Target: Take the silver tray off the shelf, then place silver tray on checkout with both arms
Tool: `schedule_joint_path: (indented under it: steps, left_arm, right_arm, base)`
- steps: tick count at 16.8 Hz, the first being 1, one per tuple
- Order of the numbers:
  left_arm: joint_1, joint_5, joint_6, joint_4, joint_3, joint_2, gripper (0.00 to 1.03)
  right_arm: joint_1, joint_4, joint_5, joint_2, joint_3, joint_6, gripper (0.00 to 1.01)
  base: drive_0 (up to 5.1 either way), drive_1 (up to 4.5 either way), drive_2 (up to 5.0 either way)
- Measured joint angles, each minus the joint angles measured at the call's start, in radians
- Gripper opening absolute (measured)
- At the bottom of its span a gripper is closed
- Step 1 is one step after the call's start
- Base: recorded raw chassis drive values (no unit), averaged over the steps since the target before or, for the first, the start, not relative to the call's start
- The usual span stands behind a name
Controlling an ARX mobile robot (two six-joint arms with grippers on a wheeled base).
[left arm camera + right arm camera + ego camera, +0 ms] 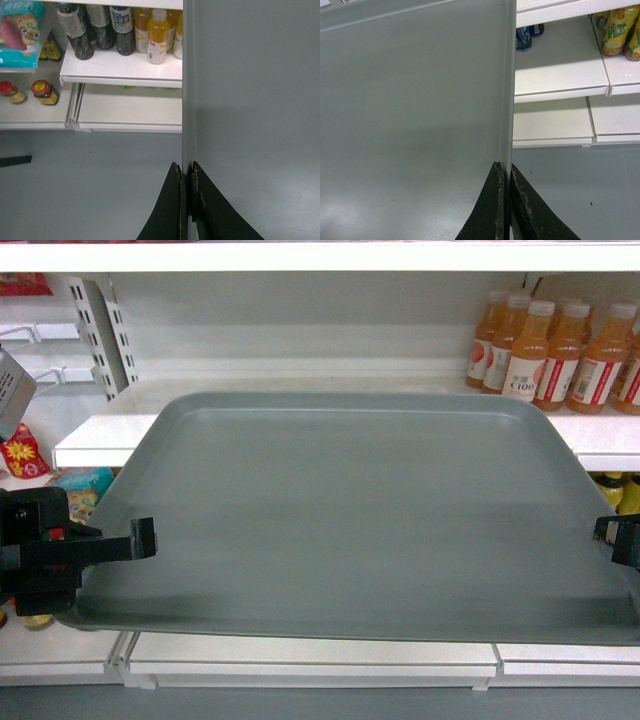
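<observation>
The silver tray point(350, 510) is a large grey-green rectangle with a low rim, held level in the air in front of the shelf point(140, 415). Its far edge still overlaps the shelf's front. My left gripper point(148, 538) is shut on the tray's left rim; in the left wrist view its jaws point(187, 172) pinch the thin edge of the tray point(255, 100). At the frame's right edge my right gripper point(608, 530) is shut on the right rim, its jaws point(504, 172) clamped on the tray point(410, 110). The checkout is out of view.
Orange drink bottles point(560, 355) stand on the shelf at the right. Lower shelf boards point(125, 67) carry dark and yellow bottles, small jars point(44, 92) and snack bags point(75, 485). Grey floor point(570, 190) lies below the tray.
</observation>
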Motion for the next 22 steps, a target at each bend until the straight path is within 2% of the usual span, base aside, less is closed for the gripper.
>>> schedule_joint_path:
  steps: [22]
  left_arm:
    - [0.0, -0.003, 0.0, -0.002, 0.0, 0.0, 0.03]
  right_arm:
    - [0.0, 0.0, 0.0, 0.0, 0.0, 0.002, 0.03]
  base:
    - [0.0, -4.18, 4.2]
